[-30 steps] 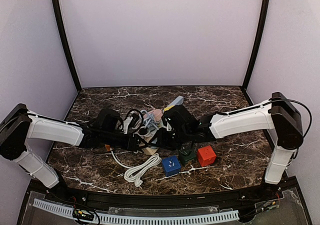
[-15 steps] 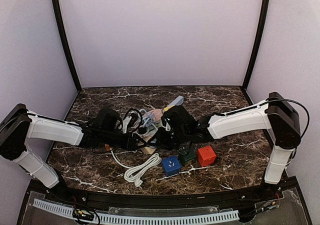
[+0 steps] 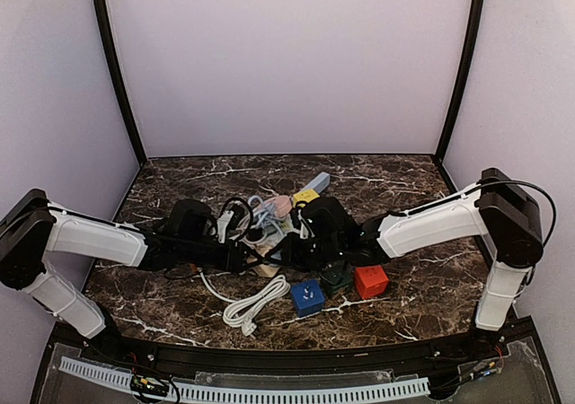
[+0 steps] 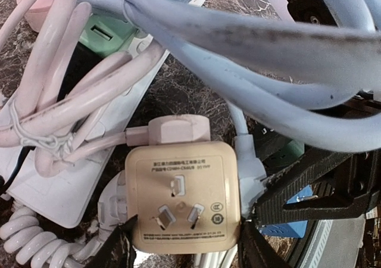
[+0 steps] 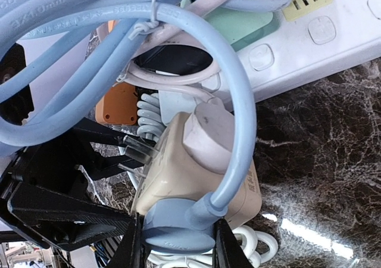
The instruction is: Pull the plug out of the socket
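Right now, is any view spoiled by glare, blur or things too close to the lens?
Top external: even light, but the central clutter is too small to resolve. Left wrist: beige socket cube sharp, blue cables nearest the lens soft. Right wrist: glare streak on the marble table, blue plug clear.

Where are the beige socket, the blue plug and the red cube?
beige socket (image 4: 184, 196), left wrist view, front face.
blue plug (image 5: 177, 232), right wrist view, rounded body.
red cube (image 3: 370, 280), top view, top face.
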`<state>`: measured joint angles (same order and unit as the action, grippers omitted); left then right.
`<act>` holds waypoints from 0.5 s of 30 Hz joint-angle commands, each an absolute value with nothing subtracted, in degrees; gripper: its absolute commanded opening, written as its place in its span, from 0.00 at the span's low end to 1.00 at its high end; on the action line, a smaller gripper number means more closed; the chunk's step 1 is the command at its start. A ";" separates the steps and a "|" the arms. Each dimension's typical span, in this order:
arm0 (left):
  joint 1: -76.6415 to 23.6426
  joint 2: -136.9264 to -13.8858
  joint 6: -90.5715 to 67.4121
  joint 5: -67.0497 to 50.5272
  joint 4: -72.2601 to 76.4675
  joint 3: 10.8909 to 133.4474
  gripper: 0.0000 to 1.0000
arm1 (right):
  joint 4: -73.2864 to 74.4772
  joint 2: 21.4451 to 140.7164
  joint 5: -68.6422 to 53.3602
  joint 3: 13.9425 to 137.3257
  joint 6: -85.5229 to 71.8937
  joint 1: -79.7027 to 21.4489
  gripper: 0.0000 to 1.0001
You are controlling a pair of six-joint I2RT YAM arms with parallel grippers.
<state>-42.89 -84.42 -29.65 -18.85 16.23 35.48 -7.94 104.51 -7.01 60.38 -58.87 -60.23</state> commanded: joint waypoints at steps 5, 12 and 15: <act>-41.77 -83.24 -31.62 -21.53 20.70 34.96 0.04 | -10.20 101.54 -5.67 57.50 -56.02 -60.84 0.00; -43.21 -83.34 -25.85 -17.56 13.88 36.50 0.03 | -10.01 103.70 -7.16 60.50 -62.84 -60.68 0.00; -43.84 -83.27 -24.24 -17.11 12.54 36.40 0.03 | -10.01 104.56 -7.88 61.90 -63.94 -60.60 0.00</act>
<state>-43.09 -84.42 -28.01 -19.44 16.21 35.62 -8.73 103.37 -6.72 59.00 -60.77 -60.29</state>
